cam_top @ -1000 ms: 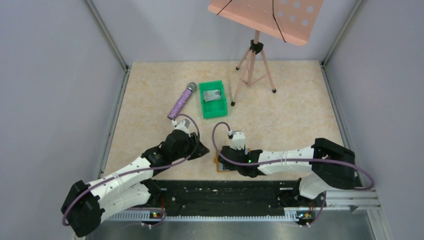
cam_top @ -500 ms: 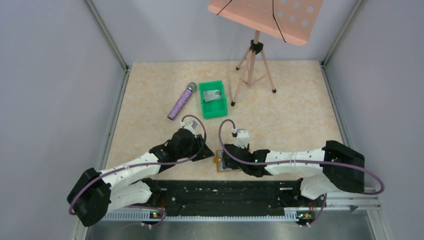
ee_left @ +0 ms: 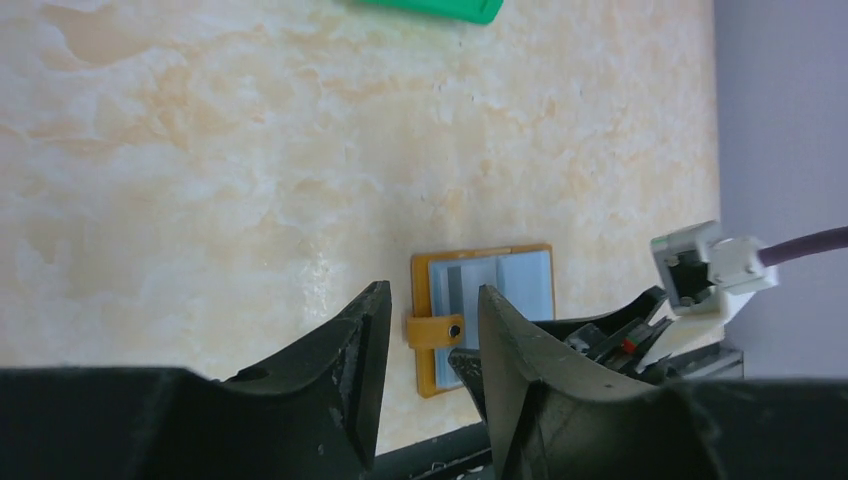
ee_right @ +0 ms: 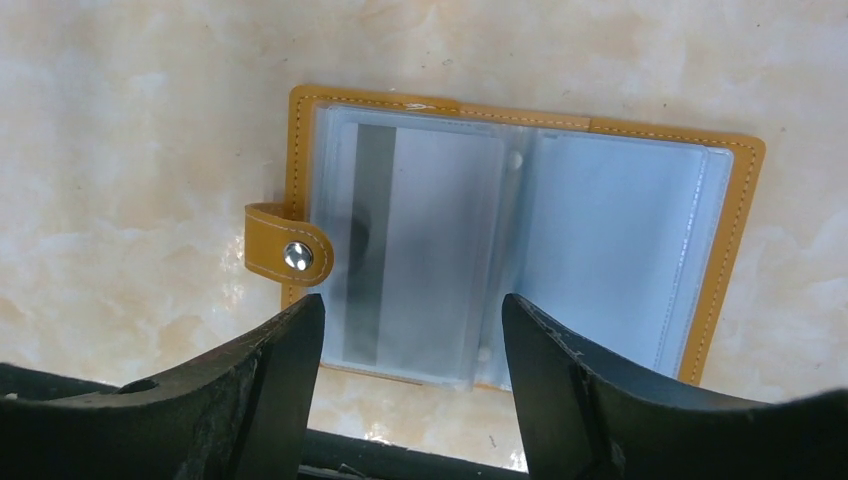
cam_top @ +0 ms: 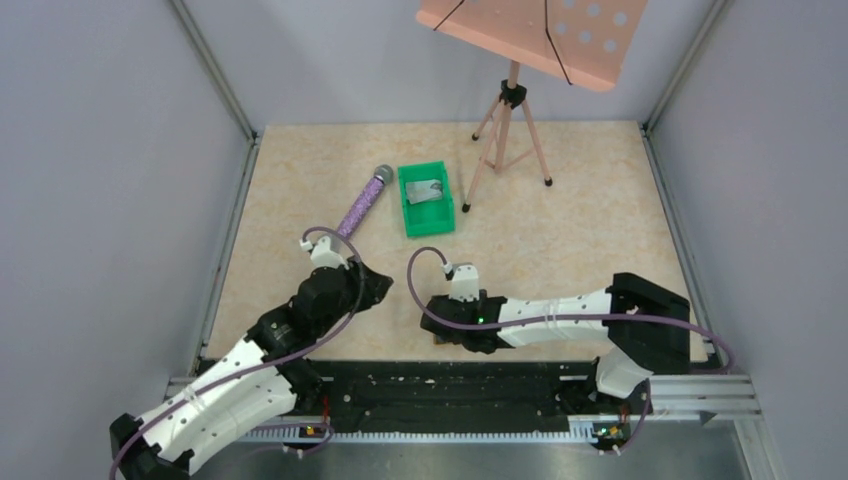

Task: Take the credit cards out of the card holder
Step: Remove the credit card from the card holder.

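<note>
Two jaws of your right gripper stand wide and empty, having spread over the last second, just above the card holder, which lies open and flat by the table's near edge. Your left gripper, narrow and empty, has backed off to the left. One credit card still sits in the clasp-side pocket, and nothing pins the holder now.
</note>
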